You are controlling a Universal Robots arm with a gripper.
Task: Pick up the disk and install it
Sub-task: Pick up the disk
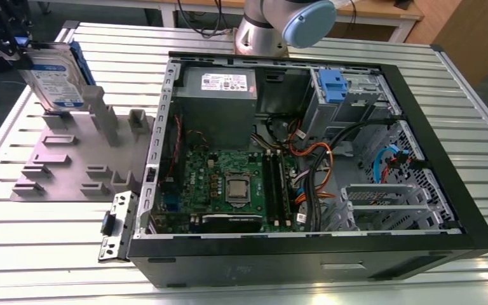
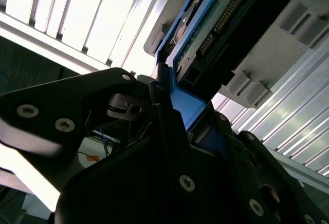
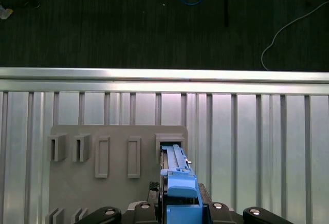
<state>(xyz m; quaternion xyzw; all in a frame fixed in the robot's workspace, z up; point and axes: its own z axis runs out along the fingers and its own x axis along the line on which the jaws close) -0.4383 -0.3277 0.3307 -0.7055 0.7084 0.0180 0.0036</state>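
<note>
Pick-up is in hand: fingers [image 2: 165, 112] are clamped on the blue bracket [image 2: 186, 105] of the disk [image 1: 56, 79], upright at ten o'clock in the exterior view over the grey rack [image 1: 66, 162], so a straight lift clear of its slot [image 3: 160, 141] seems called for.

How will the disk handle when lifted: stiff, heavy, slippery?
The disk looks like a rigid metal slab, so probably stiff and heavy for its size. Its smooth blue plastic frame may slip in the jaws. Upright on edge, it would likely tip if released.
</note>
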